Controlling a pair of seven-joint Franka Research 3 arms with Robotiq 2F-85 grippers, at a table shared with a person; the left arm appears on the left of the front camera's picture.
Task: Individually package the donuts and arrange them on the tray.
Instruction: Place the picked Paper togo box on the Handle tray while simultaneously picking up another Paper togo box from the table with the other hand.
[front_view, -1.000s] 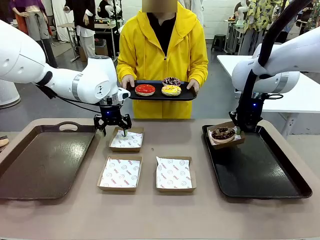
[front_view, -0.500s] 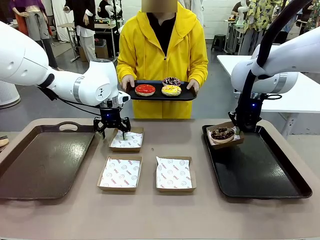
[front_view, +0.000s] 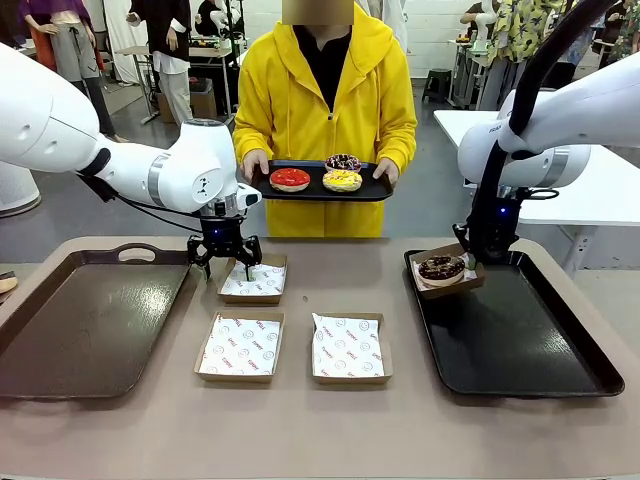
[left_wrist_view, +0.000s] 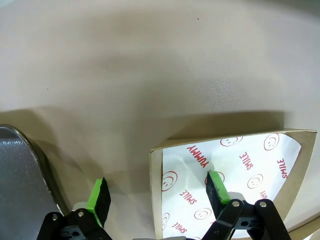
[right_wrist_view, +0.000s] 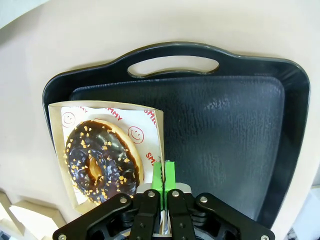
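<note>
Chocolate donut (right_wrist_view: 102, 160) sits in box (right_wrist_view: 145, 125), edge hidden inside shut right jaws; left jaws wide.

The chocolate-brown donut (right_wrist_view: 102, 160), iced dark and scattered with pale sprinkles, lies flat, hole up, in a shallow cardboard box (right_wrist_view: 131, 112) lined with printed white paper, at the far left corner of the black tray (front_view: 530, 345) on the bench's right side. The other three sit flat and unboxed on a smaller black tray (front_view: 376, 190) that the person holds over the far edge of the bench. These are the glossy red donut (front_view: 290, 179) at the left, the yellow donut (front_view: 342, 181) with sprinkles just beside it, and the dark purple-pink donut (front_view: 344, 162) behind the yellow one.
</note>
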